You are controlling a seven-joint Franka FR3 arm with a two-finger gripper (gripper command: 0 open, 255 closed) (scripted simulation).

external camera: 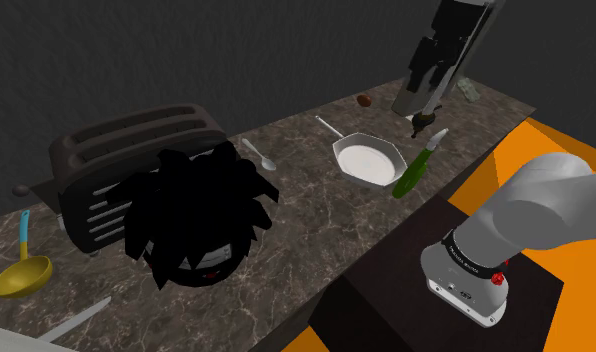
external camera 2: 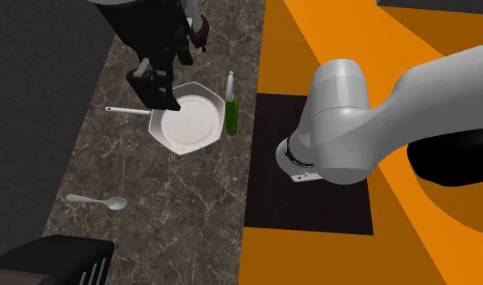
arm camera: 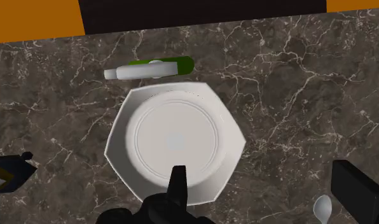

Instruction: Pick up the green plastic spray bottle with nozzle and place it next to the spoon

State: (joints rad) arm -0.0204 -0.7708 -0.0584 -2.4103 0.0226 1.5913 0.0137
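Here, the dark marbled counter (external camera: 316, 250) carries a white six-sided pan (external camera 2: 171, 138). The claw (external camera 2: 155, 87) hangs above the pan; whether it is spread or pressed together I cannot tell. The green spray bottle (external camera 2: 231, 113) lies flat just beside the pan's rim by the counter's edge, apart from the claw. A spoon (external camera 2: 98, 200) lies well apart.

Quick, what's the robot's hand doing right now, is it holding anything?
The gripper: cannot tell if open or shut. It hangs over the white pan; the green bottle lies on the counter beside the pan, not held.
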